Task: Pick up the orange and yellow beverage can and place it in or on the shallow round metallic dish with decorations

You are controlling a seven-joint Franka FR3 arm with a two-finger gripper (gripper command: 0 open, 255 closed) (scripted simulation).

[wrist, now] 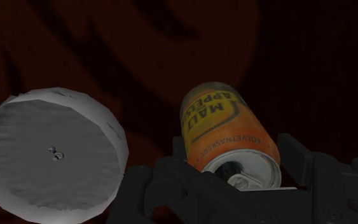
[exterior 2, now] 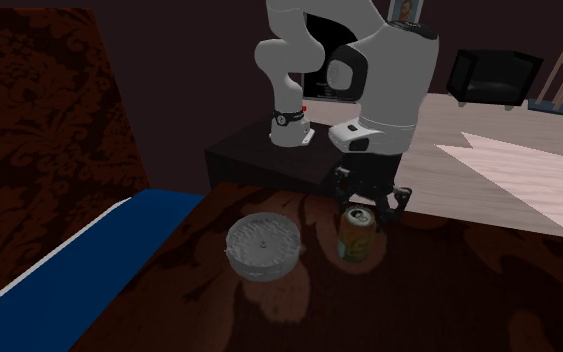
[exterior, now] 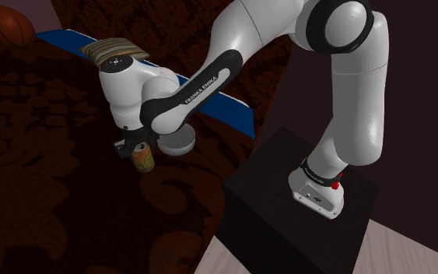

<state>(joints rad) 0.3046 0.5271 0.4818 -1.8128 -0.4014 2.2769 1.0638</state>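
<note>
My white arm [exterior: 349,109] rises from the black box stand [exterior: 287,202] at the shoulder view's 4 o'clock. It bends over at 1 o'clock and slopes down toward 9 o'clock, where the wrist turns to point straight down at the dark red patterned carpet [exterior: 54,194]. My black gripper [exterior 2: 369,203] hangs directly over the orange and yellow beverage can [wrist: 228,124].

The can stands upright on the carpet with its silver opened top toward my hand. In the wrist view the top end of the can sits between my jaws, one jaw close on each side of the rim, and the can's body runs away from them toward the carpet. I cannot tell whether the jaws press on the can or only stand around it.

The shallow round grey dish [wrist: 50,153], which has a small knob at its centre, lies on the carpet near the can but apart from it. In the second exterior view the dish is at 9 o'clock from the can. In the shoulder view the can is at 8 o'clock from the dish, and my forearm crosses in front of part of the dish.
</note>
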